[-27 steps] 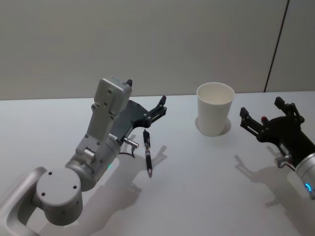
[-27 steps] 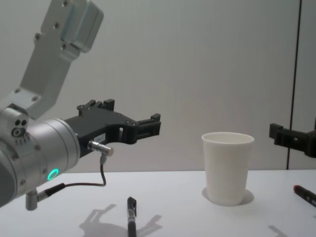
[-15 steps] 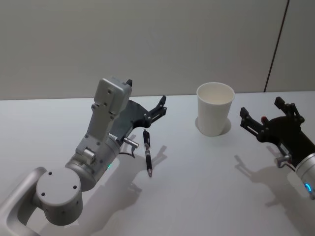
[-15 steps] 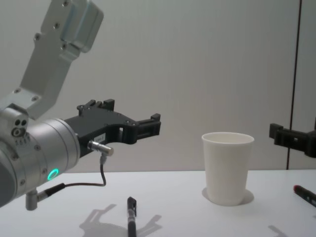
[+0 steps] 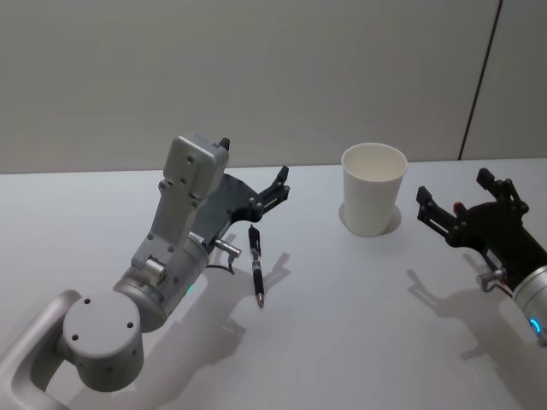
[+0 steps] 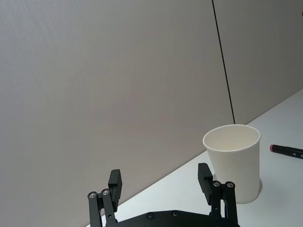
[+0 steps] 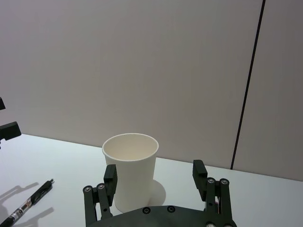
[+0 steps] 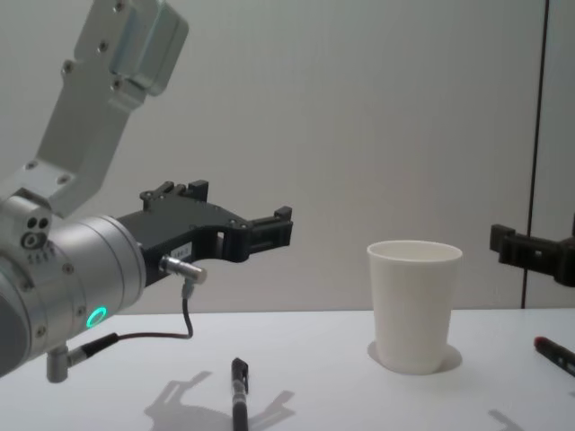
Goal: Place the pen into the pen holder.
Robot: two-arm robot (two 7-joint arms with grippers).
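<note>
A black pen (image 5: 255, 265) lies flat on the white table, also seen in the chest view (image 8: 238, 397) and the right wrist view (image 7: 26, 206). My left gripper (image 5: 254, 162) hovers open just above and behind it, with nothing between its fingers (image 6: 115, 182). The pen holder, a white paper cup (image 5: 373, 190), stands upright to the right (image 8: 413, 305), ahead of both wrists (image 6: 233, 161) (image 7: 130, 168). My right gripper (image 5: 454, 188) hangs open and empty right of the cup (image 7: 154, 175).
A second pen with a red end (image 8: 555, 354) lies on the table by the right gripper, right of the cup (image 6: 286, 150). A grey wall stands close behind the table. Bare tabletop lies between the black pen and the cup.
</note>
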